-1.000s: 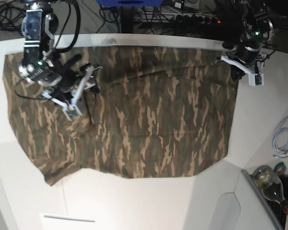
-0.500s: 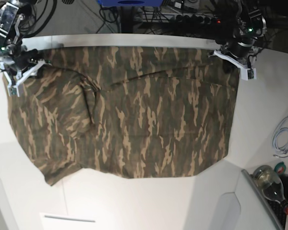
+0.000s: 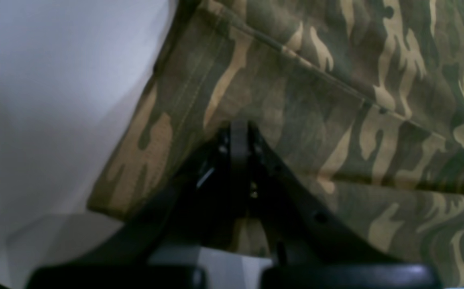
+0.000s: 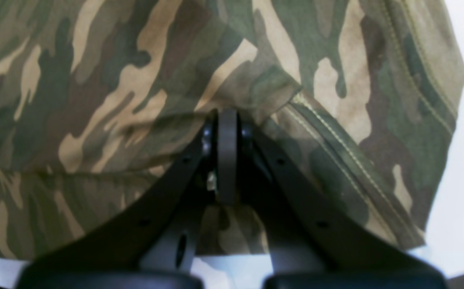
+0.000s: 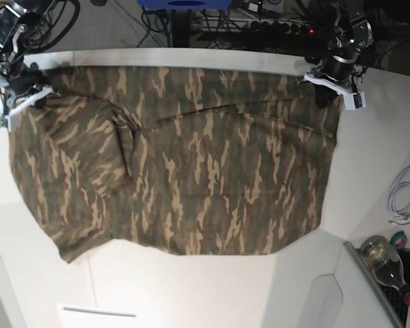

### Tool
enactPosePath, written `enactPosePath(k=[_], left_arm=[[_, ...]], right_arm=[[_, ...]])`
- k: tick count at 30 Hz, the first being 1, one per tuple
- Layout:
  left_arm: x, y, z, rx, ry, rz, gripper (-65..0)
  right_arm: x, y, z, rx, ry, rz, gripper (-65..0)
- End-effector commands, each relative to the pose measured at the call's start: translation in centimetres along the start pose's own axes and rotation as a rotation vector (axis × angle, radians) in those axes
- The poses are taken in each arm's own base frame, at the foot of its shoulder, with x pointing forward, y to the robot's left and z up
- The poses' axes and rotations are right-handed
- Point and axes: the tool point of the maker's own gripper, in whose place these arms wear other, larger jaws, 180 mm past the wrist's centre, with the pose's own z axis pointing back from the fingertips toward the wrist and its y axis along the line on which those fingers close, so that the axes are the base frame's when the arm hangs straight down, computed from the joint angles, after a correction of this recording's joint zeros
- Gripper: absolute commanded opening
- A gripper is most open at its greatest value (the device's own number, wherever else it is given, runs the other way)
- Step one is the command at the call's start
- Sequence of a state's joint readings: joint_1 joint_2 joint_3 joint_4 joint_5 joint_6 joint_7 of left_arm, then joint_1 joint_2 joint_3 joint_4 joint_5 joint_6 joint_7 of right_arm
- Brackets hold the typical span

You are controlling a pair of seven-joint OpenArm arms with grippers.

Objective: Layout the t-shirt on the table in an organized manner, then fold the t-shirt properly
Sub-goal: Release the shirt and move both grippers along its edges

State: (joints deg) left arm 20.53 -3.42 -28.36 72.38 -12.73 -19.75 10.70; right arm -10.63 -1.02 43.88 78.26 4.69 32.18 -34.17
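The camouflage t-shirt [image 5: 191, 164] lies spread wide over the white table [image 5: 191, 287], with a crease left of its middle. My right gripper [image 5: 15, 102] is at the shirt's far left corner. In the right wrist view the right gripper [image 4: 227, 118] is shut, pinching a fold of t-shirt [image 4: 135, 72] beside a stitched hem. My left gripper [image 5: 330, 85] is at the far right corner. The left wrist view shows the left gripper [image 3: 238, 130] shut on the t-shirt [image 3: 336, 100] near its hemmed edge, with bare table [image 3: 55, 80] to the left.
A white cable [image 5: 403, 198] lies near the table's right edge, and a glass bottle [image 5: 386, 263] sits off the front right corner. Cables and a power strip [image 5: 273, 24] run behind the far edge. A white sheet [image 5: 96, 316] lies at the front.
My right gripper left the shirt's left-middle, went to the far left corner and closed on the cloth. The left gripper shifted slightly back, and the far edge lies about as straight as before.
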Motion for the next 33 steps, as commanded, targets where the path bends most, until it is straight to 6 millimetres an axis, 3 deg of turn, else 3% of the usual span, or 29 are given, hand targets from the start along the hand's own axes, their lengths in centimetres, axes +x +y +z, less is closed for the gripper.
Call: enactPosePath(k=[1,6,10,13,16,20,24,27,33], left_arm=[[-2.3,1.0,0.7,0.031,0.097,-0.027,-65.0],[2.1,0.2,1.2,0.018,-0.011,-0.078,-65.0],[7.3,-1.4,1.5,-0.005,-0.135,-0.129,-65.0],[9.7,-1.9,0.7,-0.010,-0.188,-0.120,-65.0],[10.2,-2.5,-0.3,-0.021,-0.197,-0.103,-65.0],[9.6,-2.4,-1.1,-0.022,-0.175,-0.082,-65.0],[9.0,-1.9,-1.1,-0.013,-0.162,-0.072,-65.0],[8.9,-1.6,-1.1,-0.007,-0.157,-0.079,-65.0],[8.7,-0.8,-0.8,0.001,-0.150,-0.093,-65.0]], right_arm=[[1.6,-0.8,0.7,-0.026,-0.039,0.022,-63.8],[5.5,-0.9,2.4,-0.057,-0.143,0.073,-63.5],[11.7,-1.4,2.7,-0.067,-0.242,0.127,-63.5],[15.2,-0.9,0.6,-0.023,-0.239,0.162,-63.5],[19.0,-0.9,-1.6,0.022,-0.253,0.138,-62.7],[22.2,-0.9,-4.6,0.095,-0.315,0.050,-50.1],[22.4,-1.8,-6.3,0.123,-0.341,-0.026,-30.0],[22.7,-1.9,-6.5,0.127,-0.380,-0.041,-19.1],[20.6,-3.3,-7.6,0.041,-0.329,-0.070,-21.6]])
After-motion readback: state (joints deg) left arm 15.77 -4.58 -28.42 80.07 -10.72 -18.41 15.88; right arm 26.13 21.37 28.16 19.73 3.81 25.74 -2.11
